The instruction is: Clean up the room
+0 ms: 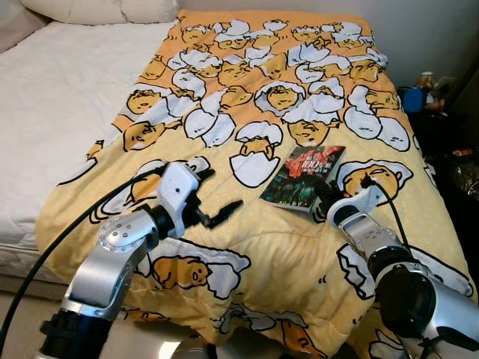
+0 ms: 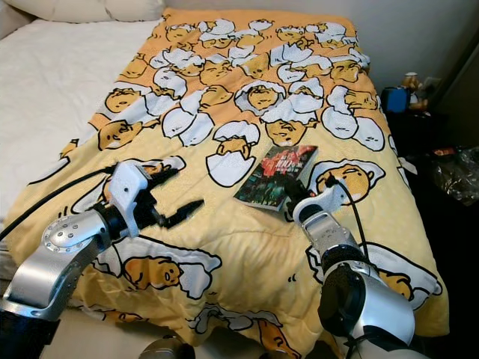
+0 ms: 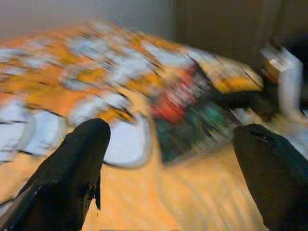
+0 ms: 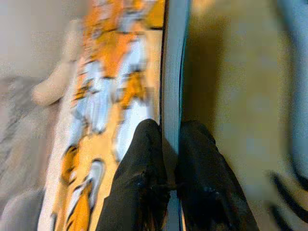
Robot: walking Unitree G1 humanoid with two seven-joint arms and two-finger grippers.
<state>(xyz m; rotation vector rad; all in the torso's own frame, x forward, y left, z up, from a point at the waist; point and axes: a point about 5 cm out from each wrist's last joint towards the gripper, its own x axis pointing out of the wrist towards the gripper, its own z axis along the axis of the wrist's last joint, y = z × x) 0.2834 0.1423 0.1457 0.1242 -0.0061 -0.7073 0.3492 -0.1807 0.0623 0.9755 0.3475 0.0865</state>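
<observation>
Two grippers are up over the bed [image 1: 45, 97] in front of you. Your left gripper [image 1: 217, 200] hovers above the yellow blanket [image 1: 247, 247], fingers [image 3: 79, 159] spread wide with nothing between them, aimed toward the book [image 1: 303, 177]. Further right, the book lies on the blanket just right of the bed's middle. Your right gripper [image 4: 166, 159] is pinched onto the book's near edge, one finger on each face.
</observation>
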